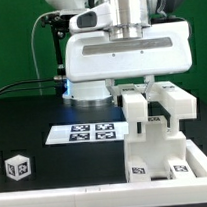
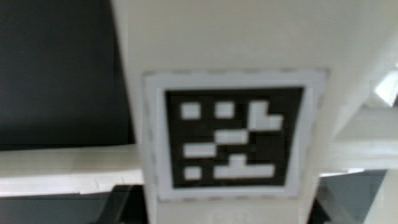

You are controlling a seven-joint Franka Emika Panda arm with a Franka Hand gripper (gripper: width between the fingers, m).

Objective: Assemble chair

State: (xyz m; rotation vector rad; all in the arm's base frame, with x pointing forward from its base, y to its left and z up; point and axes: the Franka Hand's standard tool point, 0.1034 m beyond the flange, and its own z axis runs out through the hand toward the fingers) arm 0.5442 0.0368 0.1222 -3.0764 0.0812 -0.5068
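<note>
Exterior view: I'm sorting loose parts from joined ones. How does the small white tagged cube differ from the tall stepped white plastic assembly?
The small white tagged cube is one low piece; the tall stepped white plastic assembly joins several. The cube sits alone at the exterior view's left, the assembly at its right. Both carry black-and-white tags.

The large white robot body (image 1: 127, 35) is running off the exterior view's upper edge. Its two-finger gripper (image 1: 138, 87) is disappearing behind the chunky white plastic chair blocks (image 1: 159, 138), so the jaws are not showing clearly. Those blocks are standing right of centre and are covering a corner of the thin flat white marker board (image 1: 89, 133). In the wrist view, a white plastic bar (image 2: 222, 50) is overflowing the picture, its square black-and-white tag (image 2: 226, 140) blurring.
</note>
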